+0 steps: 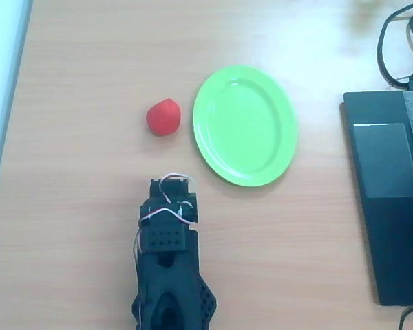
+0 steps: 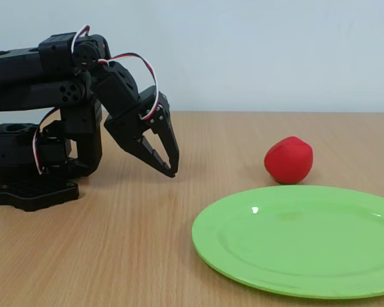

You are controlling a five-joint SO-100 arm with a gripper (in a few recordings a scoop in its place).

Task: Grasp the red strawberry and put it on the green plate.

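Fixed view, L to R: black arm (image 2: 45,115), folded low on its base, w/ red-and-white wires looped over the wrist; its tool (image 2: 169,167) points down and to the right, tips just above the wooden tabletop (image 2: 128,243), fingers pressed together, nothing between them. Further right, the red strawberry (image 2: 288,160) sits on the tabletop, well apart from the tool and just behind the far rim of the green plate (image 2: 243,256), which lies flat in the foreground w/ a bare surface. Overhead view, L to R: pale strip along the left edge; the arm (image 1: 168,275) enters from the bottom edge, tool (image 1: 172,184) toward the top of the picture, finger state not readable from this angle. The strawberry (image 1: 164,117) lies beyond the tool tip, sl. left of it, near but not touching the plate's (image 1: 213,151) left rim. The plate is oval, long axis tilted. At the right edge a dark laptop (image 1: 385,179) rests on the tabletop (image 1: 76,172), black cables (image 1: 396,48) above it, both apart from the plate.
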